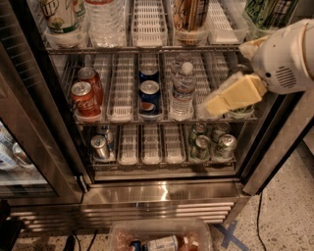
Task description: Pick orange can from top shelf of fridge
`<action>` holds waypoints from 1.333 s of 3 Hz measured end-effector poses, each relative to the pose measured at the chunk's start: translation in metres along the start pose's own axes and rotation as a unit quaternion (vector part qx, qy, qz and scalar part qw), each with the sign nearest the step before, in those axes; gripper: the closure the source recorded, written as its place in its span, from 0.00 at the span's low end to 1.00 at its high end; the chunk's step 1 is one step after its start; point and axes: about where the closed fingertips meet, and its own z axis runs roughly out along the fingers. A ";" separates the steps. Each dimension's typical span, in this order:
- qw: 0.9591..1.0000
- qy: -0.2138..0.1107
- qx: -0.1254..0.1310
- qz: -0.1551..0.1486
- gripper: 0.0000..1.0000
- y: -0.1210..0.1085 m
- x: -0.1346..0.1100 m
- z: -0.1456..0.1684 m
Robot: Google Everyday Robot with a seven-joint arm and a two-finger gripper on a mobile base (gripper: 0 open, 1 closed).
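Observation:
The orange can (189,13), tall and orange-brown with dark and cream markings, stands in a lane tray on the top shelf (147,49) of the fridge (162,193), right of centre; its top is cut off by the picture's edge. My gripper (225,76) reaches in from the right on its white arm, in front of the right end of the middle shelf. It sits below and right of the orange can, apart from it. Its cream fingers (235,94) are spread and hold nothing.
On the top shelf stand a white-and-green tall can (61,14), a water bottle (104,19) and green cans (267,12). The middle shelf holds red cola cans (86,95), blue cans (148,93) and a water bottle (183,88). Silver cans (211,142) are below. A plastic bin (159,235) lies on the floor.

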 end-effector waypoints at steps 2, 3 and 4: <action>0.992 -0.046 0.083 0.082 0.00 -0.024 -0.032 0.005; 0.983 -0.056 0.128 0.122 0.00 -0.030 -0.041 0.000; 0.974 -0.074 0.156 0.143 0.00 -0.034 -0.052 -0.008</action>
